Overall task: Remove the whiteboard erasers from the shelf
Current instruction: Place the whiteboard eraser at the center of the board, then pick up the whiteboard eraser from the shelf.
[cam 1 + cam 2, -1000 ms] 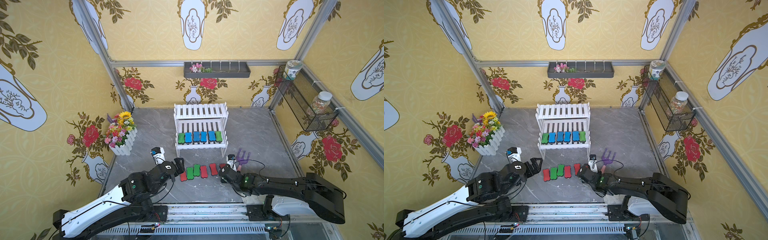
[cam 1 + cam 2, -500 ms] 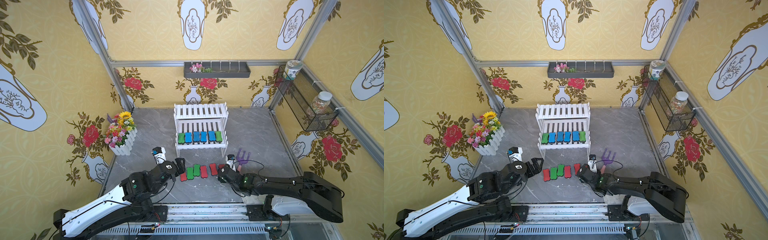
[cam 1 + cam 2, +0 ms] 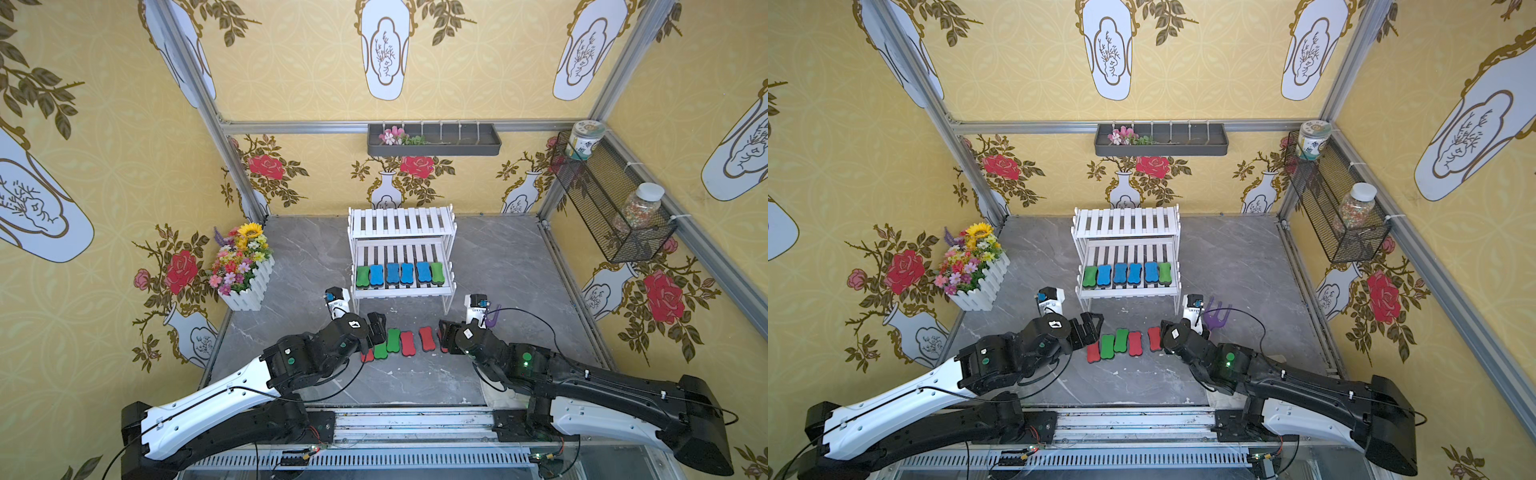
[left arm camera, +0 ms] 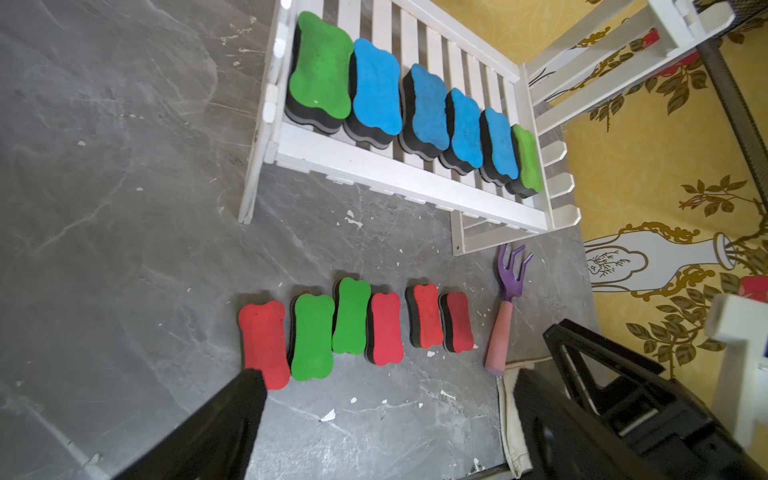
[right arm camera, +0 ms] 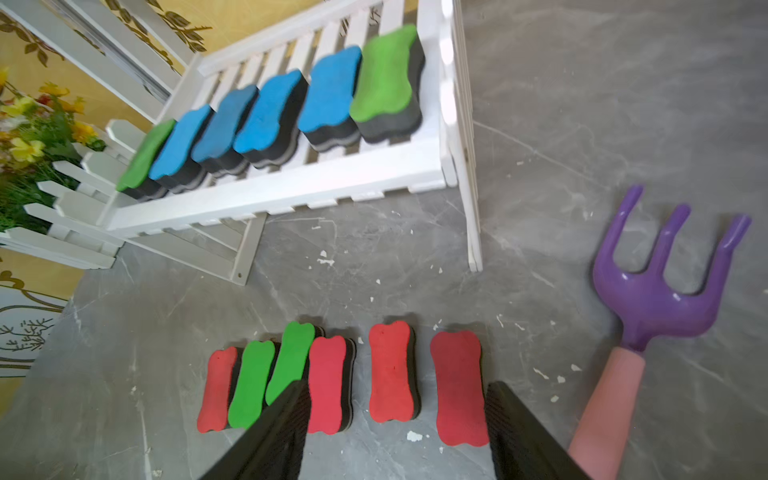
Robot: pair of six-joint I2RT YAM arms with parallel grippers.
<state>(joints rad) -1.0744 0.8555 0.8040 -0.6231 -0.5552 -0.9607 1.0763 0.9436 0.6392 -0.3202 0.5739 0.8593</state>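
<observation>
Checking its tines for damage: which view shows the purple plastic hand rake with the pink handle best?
Right wrist view: the purple plastic hand rake lies close, all three tines clear. Left wrist view shows it whole but small; in both top views the right arm hides its handle.

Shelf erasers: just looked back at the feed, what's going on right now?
Six erasers sit on the lower tier of the shelf. Six more, reds and greens, lie in a row on the table in front. Both hands are open and empty: the right hand hangs over the end red eraser, the left hand by the opposite end.
</observation>
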